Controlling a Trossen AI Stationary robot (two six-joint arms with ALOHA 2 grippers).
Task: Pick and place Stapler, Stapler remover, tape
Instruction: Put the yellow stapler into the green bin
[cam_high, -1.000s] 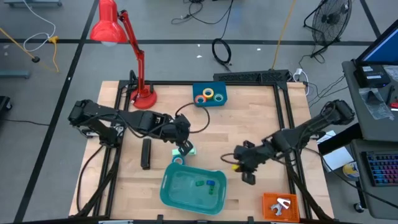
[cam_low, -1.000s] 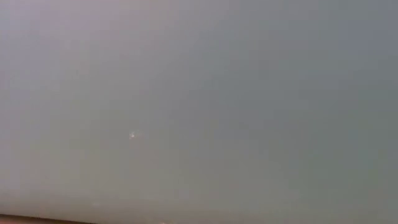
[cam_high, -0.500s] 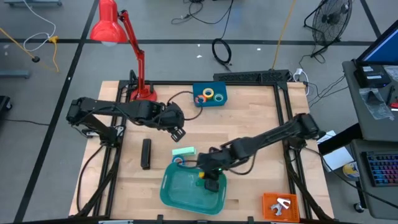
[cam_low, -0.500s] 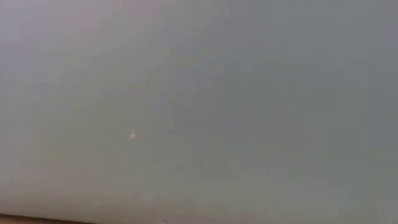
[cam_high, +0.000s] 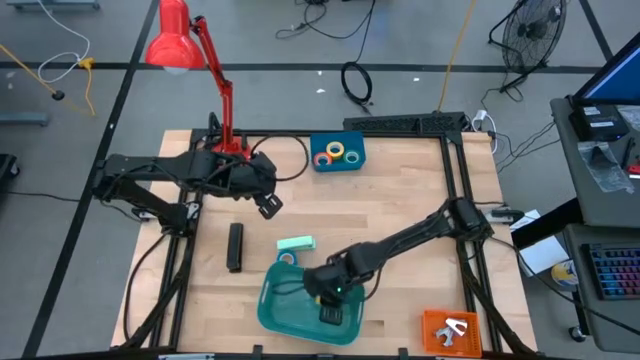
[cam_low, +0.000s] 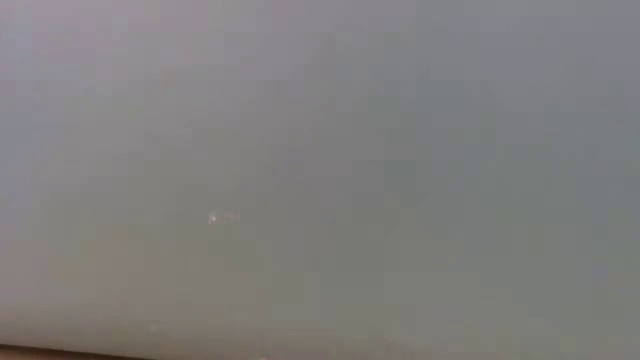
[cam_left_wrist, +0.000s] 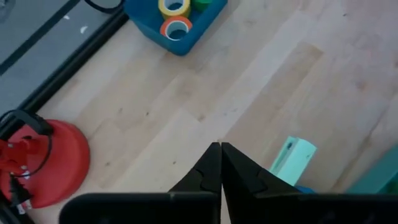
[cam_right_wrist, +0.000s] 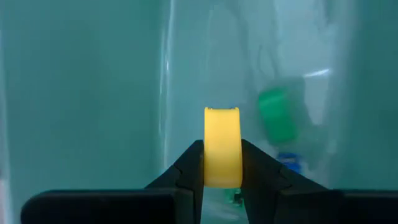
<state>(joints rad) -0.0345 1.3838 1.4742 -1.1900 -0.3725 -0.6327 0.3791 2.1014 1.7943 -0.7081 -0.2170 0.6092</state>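
Observation:
My right gripper (cam_high: 330, 300) reaches over the teal bin (cam_high: 285, 318) and is shut on a small yellow block. A green piece (cam_right_wrist: 277, 115) and a blue one (cam_right_wrist: 287, 162) lie on the bin's floor. My left gripper (cam_high: 268, 203) is shut and touches nothing, hovering near the red lamp's base (cam_high: 230, 152). The black stapler (cam_high: 234, 246) lies flat on the table, left of a mint-green block (cam_high: 295, 243) and a blue roll (cam_high: 287, 258). More tape rolls sit in a blue tray (cam_high: 337, 153). My right gripper pinches the yellow block between its two fingers (cam_right_wrist: 189, 168), one on each flat side, with the block's plain face showing past the fingertips. It comes slanting down from the table's right, inside the teal bin. Whether the block touches the floor, I cannot tell.
An orange tray (cam_high: 432, 340) with a metal staple remover (cam_high: 455, 328) sits at the near right corner. The red lamp stands at the far left. A black frame runs round the table. The low view shows only a flat grey surface.
My right gripper has carried the yellow block from the table's right-middle toward the left and near edge, ending down inside the teal bin. My left gripper has drawn back from the mint-green block toward the far left, near the lamp's base.

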